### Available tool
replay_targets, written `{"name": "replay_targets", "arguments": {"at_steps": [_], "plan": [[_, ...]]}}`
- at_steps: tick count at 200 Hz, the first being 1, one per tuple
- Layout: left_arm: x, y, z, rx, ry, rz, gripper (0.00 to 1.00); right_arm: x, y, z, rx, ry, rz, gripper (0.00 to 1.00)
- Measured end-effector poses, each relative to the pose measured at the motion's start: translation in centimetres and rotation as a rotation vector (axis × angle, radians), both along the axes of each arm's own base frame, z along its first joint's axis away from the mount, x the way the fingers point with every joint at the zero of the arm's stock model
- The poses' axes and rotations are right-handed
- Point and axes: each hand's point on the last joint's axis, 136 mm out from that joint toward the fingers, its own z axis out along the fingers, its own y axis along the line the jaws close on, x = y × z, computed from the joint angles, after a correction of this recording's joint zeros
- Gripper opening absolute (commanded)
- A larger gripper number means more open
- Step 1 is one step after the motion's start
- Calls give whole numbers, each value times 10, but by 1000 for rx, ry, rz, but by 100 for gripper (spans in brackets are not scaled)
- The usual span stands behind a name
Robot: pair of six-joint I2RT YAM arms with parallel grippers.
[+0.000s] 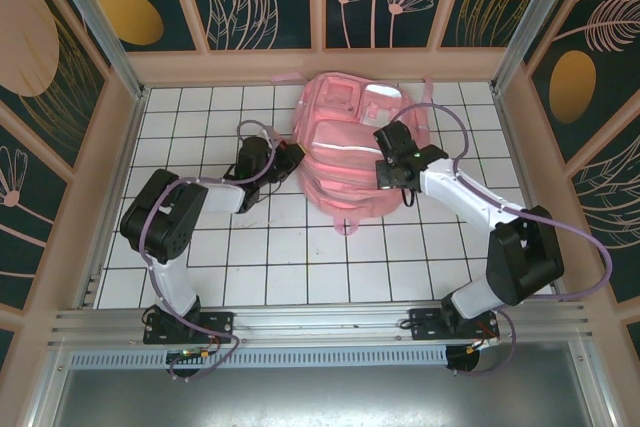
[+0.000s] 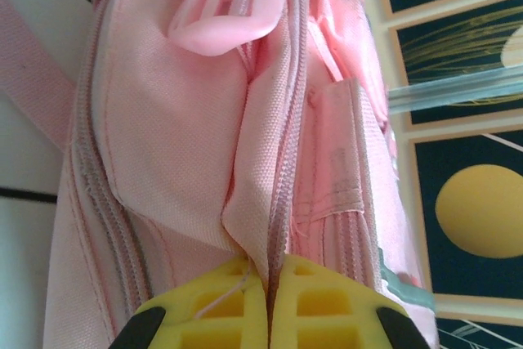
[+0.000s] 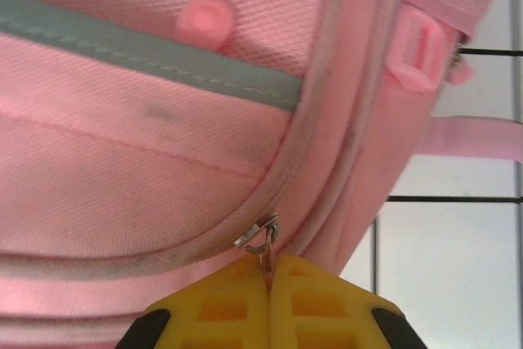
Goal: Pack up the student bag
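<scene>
Student bag (image 1: 345, 147), left claw (image 2: 268, 316), right claw (image 3: 268, 300) pinching

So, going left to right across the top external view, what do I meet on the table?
The left arm's black elbow → left claw → large soft pink fabric backpack → right arm's black elbow.

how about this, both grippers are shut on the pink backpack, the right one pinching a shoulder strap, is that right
Not quite. The right wrist view shows the right gripper shut on the metal zipper pull, not a shoulder strap. The rest holds: the left gripper is shut on a fold of the student bag.
</scene>
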Motion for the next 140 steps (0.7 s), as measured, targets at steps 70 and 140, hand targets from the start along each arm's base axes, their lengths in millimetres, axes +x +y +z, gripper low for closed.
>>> {"name": "replay_targets", "arguments": {"at_steps": [70,140], "plan": [[103,41,44,112,-102,116,99,8,125,-3,304,26,294,0],[-1,77,50,108,-40,161,99,44,210,17,487,9,409,0]]}}
